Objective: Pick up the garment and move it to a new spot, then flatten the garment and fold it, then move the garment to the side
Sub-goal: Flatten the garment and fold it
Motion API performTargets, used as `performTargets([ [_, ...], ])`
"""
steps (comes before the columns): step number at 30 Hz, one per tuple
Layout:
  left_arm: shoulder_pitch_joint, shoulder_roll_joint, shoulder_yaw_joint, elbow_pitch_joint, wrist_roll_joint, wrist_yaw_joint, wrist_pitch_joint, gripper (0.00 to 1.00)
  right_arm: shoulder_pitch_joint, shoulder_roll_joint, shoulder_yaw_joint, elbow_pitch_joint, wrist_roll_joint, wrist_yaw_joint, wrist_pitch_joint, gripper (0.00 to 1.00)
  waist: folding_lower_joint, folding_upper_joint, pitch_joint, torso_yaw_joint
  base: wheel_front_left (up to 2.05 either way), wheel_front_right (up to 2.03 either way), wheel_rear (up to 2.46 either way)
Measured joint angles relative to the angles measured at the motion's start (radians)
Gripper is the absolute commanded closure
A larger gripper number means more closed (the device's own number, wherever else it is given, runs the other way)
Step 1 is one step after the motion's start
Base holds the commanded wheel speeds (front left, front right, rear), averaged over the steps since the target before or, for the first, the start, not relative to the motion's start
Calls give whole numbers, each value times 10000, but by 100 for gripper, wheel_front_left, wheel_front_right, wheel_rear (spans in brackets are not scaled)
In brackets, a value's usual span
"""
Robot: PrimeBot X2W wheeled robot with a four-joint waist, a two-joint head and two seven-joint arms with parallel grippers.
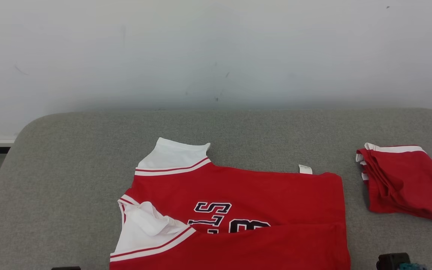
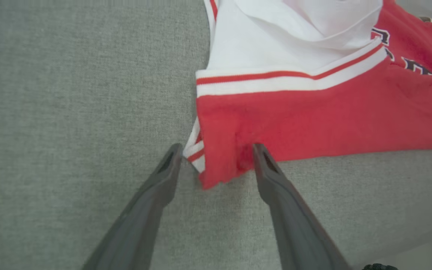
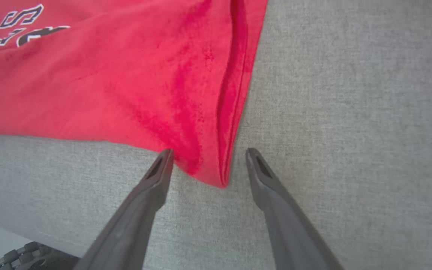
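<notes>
The garment is a red jersey with white sleeves and dark lettering, lying on the grey padded table with its near edge folded up over the lettering. In the left wrist view my left gripper stands open, its fingers either side of the garment's near sleeve-side corner, which lies loose between them. My right gripper is open too, straddling the garment's hem corner without pinching it. Dark bits of both arms peek in at the head view's bottom edge.
A second red garment, folded small, lies at the table's right end. Bare grey table lies to the left of the jersey and behind it. A pale wall rises behind the table.
</notes>
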Motion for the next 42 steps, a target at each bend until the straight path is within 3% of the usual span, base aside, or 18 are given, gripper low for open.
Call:
performTargets([
  [6, 272, 349, 234, -679, -288, 75, -4, 0, 37, -50, -385, -825, 897, 516, 132, 0, 0, 0, 11, -8, 0, 0, 0],
  [14, 389, 698, 564, -2399, -201, 420, -522, 0, 211, -395, -1024, -1831, 1381, 640, 63, 0, 0, 0, 9, 29, 0, 0, 0],
  [18, 246, 830, 834, -3068, 94, 800, -907, 0, -35, -629, -1227, -1981, 890, 303, -155, 0, 0, 0, 38, 33, 0, 0, 0],
  [24, -1007, 913, 859, -3269, 616, 874, -972, 0, -974, -546, -1018, -1896, 130, -184, -244, 0, 0, 0, 208, 12, 0, 0, 0],
  [33, -3350, 869, 936, -2376, 848, 153, -573, 0, -2273, -249, -502, -1854, -476, -341, -230, 0, 1, 1, 877, -72, 0, 0, 0],
  [42, -4890, 878, 955, -895, 909, -157, -123, 0, -3057, -59, -155, -2042, -882, -355, -221, 0, 1, 1, 1837, -528, 0, 0, 0],
])
